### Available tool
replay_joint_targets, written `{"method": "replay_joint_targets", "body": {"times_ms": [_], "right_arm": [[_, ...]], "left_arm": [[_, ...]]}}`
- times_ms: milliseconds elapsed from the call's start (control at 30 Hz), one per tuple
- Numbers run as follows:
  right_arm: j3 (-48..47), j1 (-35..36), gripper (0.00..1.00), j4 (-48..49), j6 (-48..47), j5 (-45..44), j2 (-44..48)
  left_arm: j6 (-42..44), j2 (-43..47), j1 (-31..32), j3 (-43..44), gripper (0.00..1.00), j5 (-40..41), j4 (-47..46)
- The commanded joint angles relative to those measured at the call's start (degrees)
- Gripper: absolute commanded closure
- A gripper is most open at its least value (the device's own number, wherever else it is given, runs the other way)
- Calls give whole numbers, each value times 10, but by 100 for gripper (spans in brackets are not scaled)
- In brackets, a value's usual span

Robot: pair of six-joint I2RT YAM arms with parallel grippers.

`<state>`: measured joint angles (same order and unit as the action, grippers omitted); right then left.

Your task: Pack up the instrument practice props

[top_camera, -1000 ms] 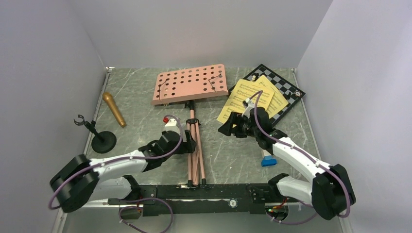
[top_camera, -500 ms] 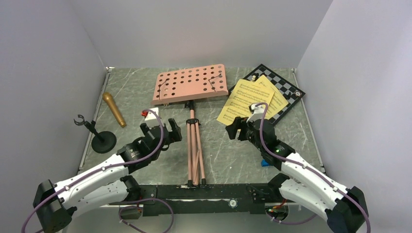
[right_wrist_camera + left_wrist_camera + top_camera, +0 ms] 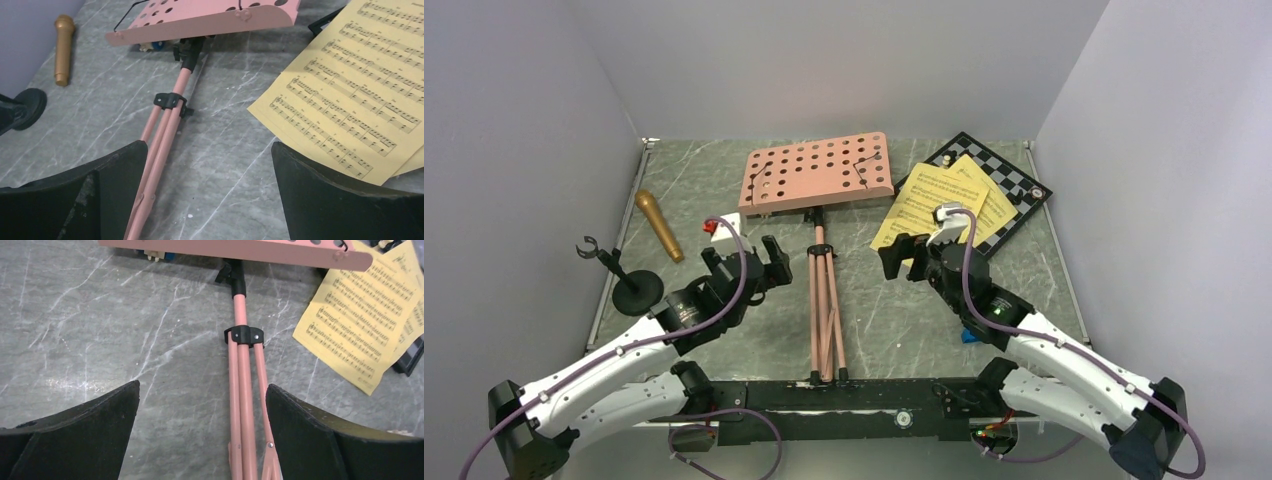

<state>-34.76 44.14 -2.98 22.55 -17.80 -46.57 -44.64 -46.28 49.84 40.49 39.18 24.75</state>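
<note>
So in the last second both arms had swung around. The left gripper (image 3: 742,262) had pulled off the folded legs of the pink music stand (image 3: 822,300) and drifted toward 10 o'clock, and the right gripper (image 3: 911,258) had crept forward to the near corner of the yellow sheet music (image 3: 929,205). Both had their jaws spread wide and were carrying nothing — the wrist views showed the stand's legs between the fingers, but lying on the bench below.

The props hadn't budged at all. The stand lay flat mid-bench with its perforated tray (image 3: 816,170) at 12 o'clock. The sheets sat at 1 o'clock, partly over a chessboard (image 3: 1014,180). The gold microphone (image 3: 659,226) and its little black mic holder (image 3: 624,280) sat out at 9–10 o'clock. A small blue thing (image 3: 969,335) peeked out beside the right arm.

My guess was repositioning between grabs, though I couldn't see any box or bag to pack into.
</note>
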Motion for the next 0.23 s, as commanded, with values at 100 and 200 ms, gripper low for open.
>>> {"method": "replay_joint_targets", "body": {"times_ms": [100, 200], "right_arm": [[-60, 12, 0, -61, 1, -47, -34], [-70, 11, 0, -66, 4, -49, -24]], "left_arm": [[64, 21, 3, 11, 1, 8, 13], [75, 24, 3, 11, 1, 1, 23]]}}
